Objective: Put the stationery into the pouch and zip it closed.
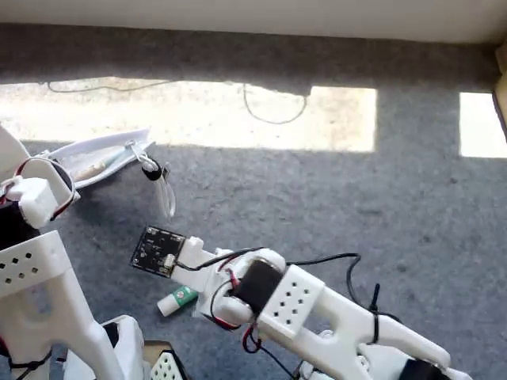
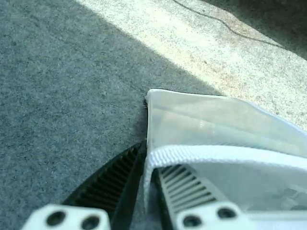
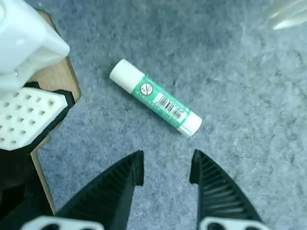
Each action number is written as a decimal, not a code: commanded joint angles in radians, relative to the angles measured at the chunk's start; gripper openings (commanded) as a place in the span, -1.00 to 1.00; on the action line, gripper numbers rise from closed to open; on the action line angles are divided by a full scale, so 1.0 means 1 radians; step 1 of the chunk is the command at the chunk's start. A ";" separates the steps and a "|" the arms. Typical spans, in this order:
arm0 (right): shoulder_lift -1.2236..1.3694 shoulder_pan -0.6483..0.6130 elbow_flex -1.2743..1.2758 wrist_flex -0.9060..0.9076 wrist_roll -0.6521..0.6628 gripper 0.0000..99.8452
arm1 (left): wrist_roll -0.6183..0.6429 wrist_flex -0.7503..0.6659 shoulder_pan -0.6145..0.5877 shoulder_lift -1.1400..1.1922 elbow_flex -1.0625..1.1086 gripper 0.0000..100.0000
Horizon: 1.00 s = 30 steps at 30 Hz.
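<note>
On the table (image 3: pixel 249 96) just ahead of my spread right end effector (image 3: pixel 166 163) lies the glue stick (image 3: pixel 155 97), apt to roll away if one finger nudges it, while my left end effector (image 2: pixel 147 160) pinches the pouch (image 2: pixel 216 124).

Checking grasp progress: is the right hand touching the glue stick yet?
Apart. The right wrist view shows the right hand open, with bare carpet between it and the glue stick lying ahead.
</note>
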 commanded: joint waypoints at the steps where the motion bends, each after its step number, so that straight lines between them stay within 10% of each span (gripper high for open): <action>1: 0.114 -0.028 -0.091 -0.038 0.014 -0.53 | -0.003 -0.023 -0.012 -0.030 -0.013 -0.99; 30: 0.564 -0.058 -0.147 -0.298 0.166 -0.47 | -0.006 -0.015 -0.010 -0.030 -0.010 -0.99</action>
